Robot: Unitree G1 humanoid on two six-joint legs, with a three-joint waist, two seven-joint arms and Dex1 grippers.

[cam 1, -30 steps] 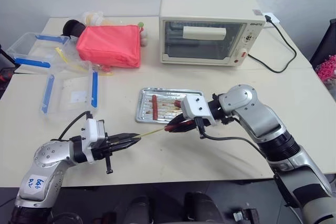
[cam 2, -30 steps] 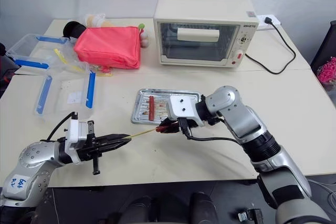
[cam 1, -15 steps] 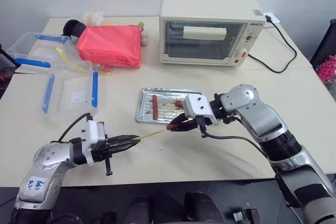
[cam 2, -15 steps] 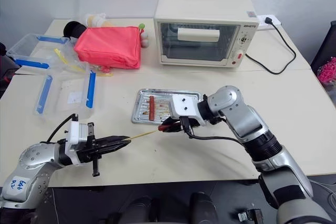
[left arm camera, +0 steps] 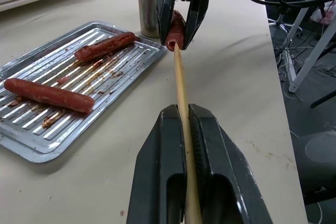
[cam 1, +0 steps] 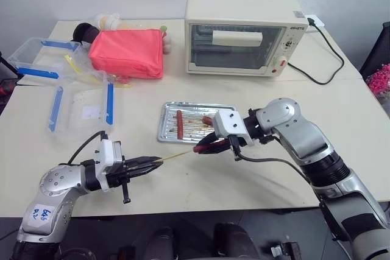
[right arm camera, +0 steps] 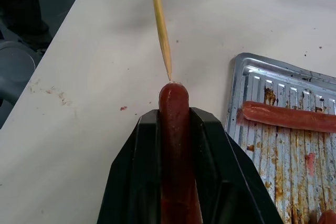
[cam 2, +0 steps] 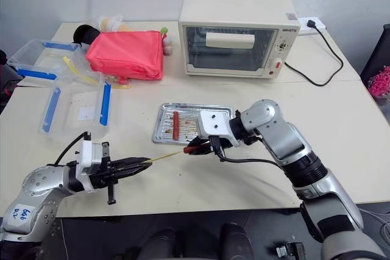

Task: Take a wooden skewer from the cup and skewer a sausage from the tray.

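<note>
As I read it, step: tip to meat, piercing not begun.
Left gripper (cam 1: 152, 162): clamped on wooden skewer (left arm camera: 180, 85).
Right gripper (cam 1: 201, 147): pinching sausage (right arm camera: 175, 129) beside tray (cam 1: 167, 135), where 2 others lie.
Next: I must push straight along the axis.

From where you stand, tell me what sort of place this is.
Probably a lab or workshop table set up as a mock kitchen: a toaster oven plugged in by the wall, a greasy metal tray with sausages, and clear plastic boxes on a plain tabletop.
</note>
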